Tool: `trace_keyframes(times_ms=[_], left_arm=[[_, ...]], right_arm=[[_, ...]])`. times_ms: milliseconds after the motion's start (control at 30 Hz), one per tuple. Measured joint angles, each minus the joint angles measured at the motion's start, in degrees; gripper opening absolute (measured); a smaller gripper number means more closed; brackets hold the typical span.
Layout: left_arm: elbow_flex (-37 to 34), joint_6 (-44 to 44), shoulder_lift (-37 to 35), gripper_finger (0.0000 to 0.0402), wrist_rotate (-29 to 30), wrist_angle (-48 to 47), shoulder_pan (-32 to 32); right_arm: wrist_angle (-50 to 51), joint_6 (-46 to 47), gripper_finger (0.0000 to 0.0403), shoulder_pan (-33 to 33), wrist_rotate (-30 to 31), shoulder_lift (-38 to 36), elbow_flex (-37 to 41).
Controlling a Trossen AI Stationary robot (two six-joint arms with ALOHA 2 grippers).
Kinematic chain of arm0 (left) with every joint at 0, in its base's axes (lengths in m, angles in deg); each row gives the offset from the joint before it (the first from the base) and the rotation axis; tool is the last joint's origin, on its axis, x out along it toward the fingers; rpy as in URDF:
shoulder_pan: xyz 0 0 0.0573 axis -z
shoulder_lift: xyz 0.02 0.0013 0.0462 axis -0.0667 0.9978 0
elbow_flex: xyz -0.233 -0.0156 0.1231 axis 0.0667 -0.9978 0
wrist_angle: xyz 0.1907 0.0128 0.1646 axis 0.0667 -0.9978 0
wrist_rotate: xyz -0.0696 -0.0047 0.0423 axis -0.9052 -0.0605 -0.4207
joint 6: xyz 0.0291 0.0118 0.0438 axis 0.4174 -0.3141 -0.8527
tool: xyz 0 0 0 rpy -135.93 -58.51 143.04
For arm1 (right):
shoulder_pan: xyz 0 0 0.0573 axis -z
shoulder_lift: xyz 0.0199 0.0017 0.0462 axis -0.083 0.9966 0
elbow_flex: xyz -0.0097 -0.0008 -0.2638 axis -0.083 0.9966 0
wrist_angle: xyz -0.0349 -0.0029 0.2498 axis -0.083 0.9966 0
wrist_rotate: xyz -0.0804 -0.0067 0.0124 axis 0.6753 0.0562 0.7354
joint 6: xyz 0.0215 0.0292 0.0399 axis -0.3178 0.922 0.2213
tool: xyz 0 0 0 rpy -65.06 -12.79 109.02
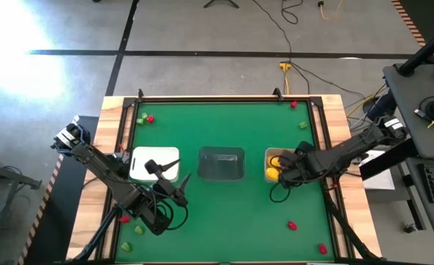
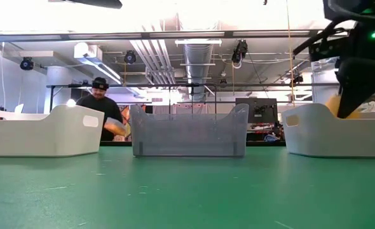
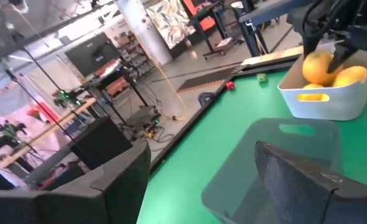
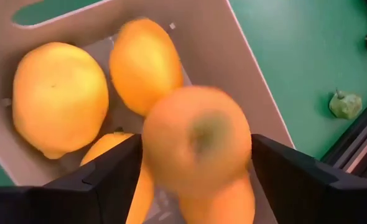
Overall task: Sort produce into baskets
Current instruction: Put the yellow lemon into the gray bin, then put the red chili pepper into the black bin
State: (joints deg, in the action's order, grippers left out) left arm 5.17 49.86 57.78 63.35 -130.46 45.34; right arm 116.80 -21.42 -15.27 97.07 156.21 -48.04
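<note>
I have the right gripper (image 4: 196, 168) poised over the pale grey-white basket (image 1: 277, 157) on the right side of the green table (image 1: 232, 221), its fingers spread wide with an orange lemon-like fruit (image 4: 198, 140) between them — blurred in the wrist view, and I cannot tell whether the pads are touching it or it is already loose. Below it, at least three more yellow fruits (image 4: 58, 98) lie in that basket.

My left gripper (image 1: 174, 188) hangs about midway between the front and back of the table, just beside the white basket (image 1: 155, 163), jaws wide and holding nothing.

By my reading, the yellow-and-orange sorting is well along: I see none of those fruits out on the cloth. The dark transparent grey basket (image 1: 221, 163) in the middle looks empty from above, from table height and from the left wrist, and I see nothing in the white one, though the left arm covers part of it.

Left to do — the small pieces. Red bits (image 1: 292, 225) and green bits (image 1: 126, 247) lie scattered near the front edge, one red and two green bits sit at the far left corner, and one red bit (image 1: 293, 104) at the far right. A person (image 2: 102, 105) is visible in the room beyond the table.
</note>
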Motion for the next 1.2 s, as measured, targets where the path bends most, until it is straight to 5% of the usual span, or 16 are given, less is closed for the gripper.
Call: trace_keyframes(times_ms=[300,500,800,967,1200], left_arm=[[0.43,-3.60,0.04,0.0269,1.68,0.98,-0.18],[2.48,-13.17,0.81,0.0269,2.99,12.93,-4.14],[3.87,-48.82,9.40,0.0253,-32.90,42.06,-16.81],[4.27,-62.29,15.39,0.0238,-56.76,60.75,-20.72],[7.13,-63.75,16.00,0.0224,-56.92,59.87,-20.82]], right_arm=[[0.68,-2.48,0.0343,0.96,-7.87,0.00,-7.80],[-1.35,6.28,0.0336,-3.76,-13.05,0.42,-16.13],[-3.32,35.94,0.0292,-27.87,-19.90,13.47,-16.76],[-4.22,38.98,0.0272,-32.16,-29.66,24.26,-20.36],[-4.70,32.21,0.0248,-31.33,-32.72,31.59,-26.61]])
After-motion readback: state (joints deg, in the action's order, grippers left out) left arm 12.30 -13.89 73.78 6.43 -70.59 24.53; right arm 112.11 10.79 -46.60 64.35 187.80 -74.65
